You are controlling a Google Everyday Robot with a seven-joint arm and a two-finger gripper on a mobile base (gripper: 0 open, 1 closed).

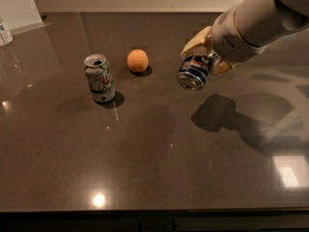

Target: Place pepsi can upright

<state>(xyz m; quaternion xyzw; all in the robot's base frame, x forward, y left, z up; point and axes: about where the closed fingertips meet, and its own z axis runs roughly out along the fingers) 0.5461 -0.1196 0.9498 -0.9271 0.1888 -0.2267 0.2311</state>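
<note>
My gripper (pixel 205 57) is at the right of the dark table, lifted above it, and is shut on the pepsi can (pixel 194 72). The can is dark blue with a red-white-blue logo and silver ends. It hangs tilted, its silver end facing down and to the left. One pale finger (pixel 194 43) lies over the can's upper left side. The can's shadow (pixel 217 113) falls on the table below and to the right, apart from the can.
A pale green-and-white can (pixel 99 78) stands upright at the left. An orange ball (pixel 137 60) lies behind it, left of the gripper. A white object (pixel 5 33) sits at the far left edge. The dark table (pixel 154 168) stretches to the front.
</note>
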